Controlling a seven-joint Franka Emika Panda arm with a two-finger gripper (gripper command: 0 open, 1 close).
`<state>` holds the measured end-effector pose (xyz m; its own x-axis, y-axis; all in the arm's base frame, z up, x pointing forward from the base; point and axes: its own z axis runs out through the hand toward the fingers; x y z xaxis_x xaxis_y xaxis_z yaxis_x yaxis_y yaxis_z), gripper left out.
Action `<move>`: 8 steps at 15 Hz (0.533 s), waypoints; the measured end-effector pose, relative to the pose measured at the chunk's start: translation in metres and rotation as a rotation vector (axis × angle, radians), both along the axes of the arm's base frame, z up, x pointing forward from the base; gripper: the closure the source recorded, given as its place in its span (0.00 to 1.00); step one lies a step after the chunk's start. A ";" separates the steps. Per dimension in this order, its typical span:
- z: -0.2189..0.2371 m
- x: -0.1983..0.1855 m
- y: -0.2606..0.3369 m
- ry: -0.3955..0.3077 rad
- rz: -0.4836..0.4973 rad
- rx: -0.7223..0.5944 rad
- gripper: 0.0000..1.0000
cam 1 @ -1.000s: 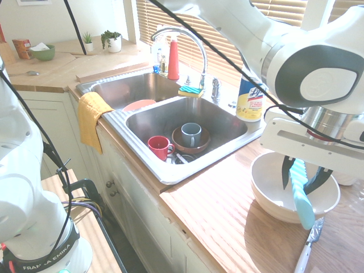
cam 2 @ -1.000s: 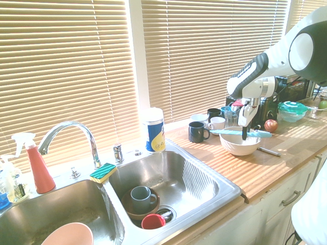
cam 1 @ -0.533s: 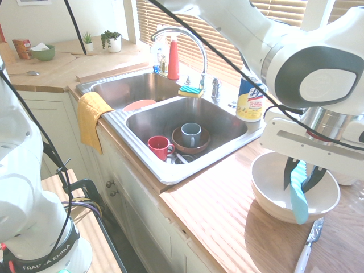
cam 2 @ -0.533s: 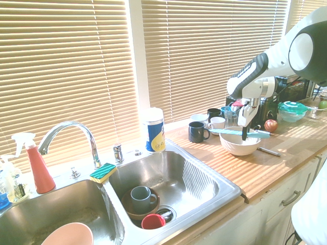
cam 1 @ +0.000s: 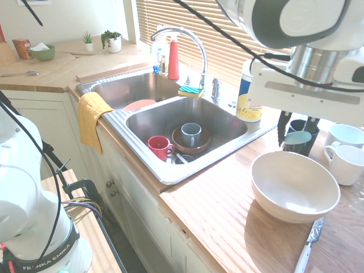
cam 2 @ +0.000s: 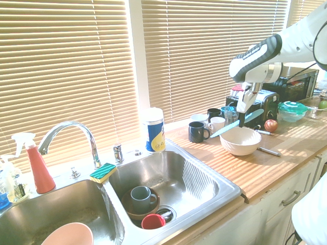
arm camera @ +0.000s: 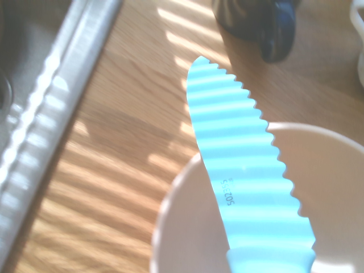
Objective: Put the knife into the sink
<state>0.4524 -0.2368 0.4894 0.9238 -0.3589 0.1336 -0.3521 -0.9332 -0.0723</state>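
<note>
The turquoise knife hangs above the white bowl, tilted, its tip pointing toward the sink. My gripper is shut on its handle end. From the first exterior view only a turquoise patch of the knife shows between the fingers of the gripper, above the far rim of the bowl. The wrist view shows the serrated blade over the bowl's rim and the wooden counter. The double steel sink lies to the left, apart from the knife.
The right basin holds a red mug and a grey mug in a brown bowl. A dark mug and white mugs stand behind the bowl. A white-handled utensil lies beside it. Faucet and cleaner canister stand behind the sink.
The gripper closed on the knife as it lay across the bowl, then rose with it. The knife now hangs tilted above the bowl, and the arm is higher.
</note>
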 end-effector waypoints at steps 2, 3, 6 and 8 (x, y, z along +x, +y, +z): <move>0.018 -0.003 0.037 -0.026 0.034 0.001 1.00; 0.028 -0.004 0.060 -0.037 0.053 0.002 1.00; 0.051 -0.016 0.141 -0.061 0.085 0.001 1.00; 0.039 -0.019 0.203 -0.061 0.049 0.005 1.00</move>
<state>0.4339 -0.0339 0.5281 0.9306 -0.3139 0.1883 -0.3004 -0.9488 -0.0971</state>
